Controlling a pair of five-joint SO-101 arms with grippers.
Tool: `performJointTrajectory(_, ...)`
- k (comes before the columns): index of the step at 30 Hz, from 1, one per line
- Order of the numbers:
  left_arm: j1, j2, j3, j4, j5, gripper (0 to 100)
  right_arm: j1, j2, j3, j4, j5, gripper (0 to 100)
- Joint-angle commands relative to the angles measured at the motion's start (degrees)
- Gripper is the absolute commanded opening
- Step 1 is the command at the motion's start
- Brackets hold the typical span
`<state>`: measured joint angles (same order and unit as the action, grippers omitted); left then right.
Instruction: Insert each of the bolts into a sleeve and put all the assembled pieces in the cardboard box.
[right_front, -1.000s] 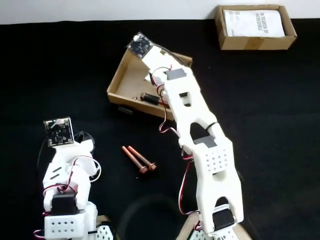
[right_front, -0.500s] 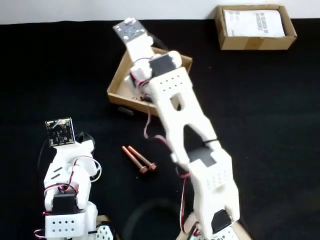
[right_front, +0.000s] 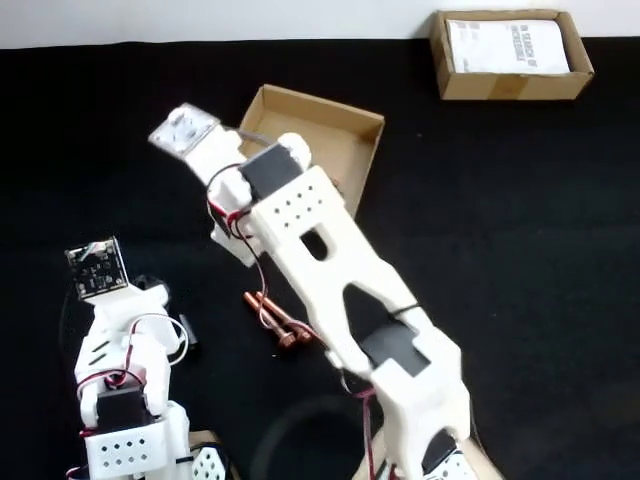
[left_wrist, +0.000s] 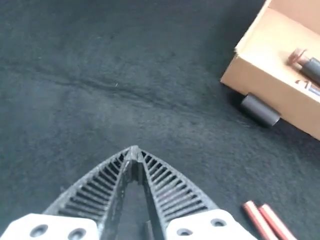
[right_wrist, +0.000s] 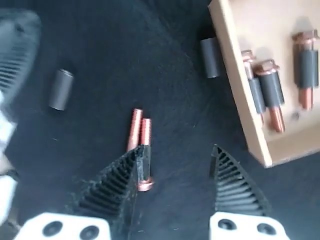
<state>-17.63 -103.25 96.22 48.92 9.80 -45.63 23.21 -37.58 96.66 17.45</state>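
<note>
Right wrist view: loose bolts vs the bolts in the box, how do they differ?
The loose bolts are bare copper; the boxed bolts each carry a dark sleeve on the shank. The loose bolts lie on the black cloth outside the cardboard box; the boxed bolts lie inside it. Two are loose, side by side; three are boxed. Shared: copper colour, flanged heads, all lying flat.

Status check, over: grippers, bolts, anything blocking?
Left gripper shut, empty. Right gripper open, pointed at two loose bolts. Three assembled pieces in cardboard box; two sleeves loose outside. Nothing blocking.
</note>
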Motion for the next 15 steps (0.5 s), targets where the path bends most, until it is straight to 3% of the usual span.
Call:
performJointTrajectory(1, -1.1, -0.6, 0.9, 0.5, -0.1, 1, 3.0, 3.6, 0.3, -5.3, 5.4, 17.6)
performJointTrajectory(6, -2.3, -0.6, 0.9, 0.5, -0.1, 1, 2.9, 8.9, 0.2, -10.8, 10.6, 17.6)
performJointTrajectory(15, -2.8, -0.8, 0.9, 0.2, -0.1, 1, 0.1, 15.2, 0.2, -16.8, 12.0, 17.6)
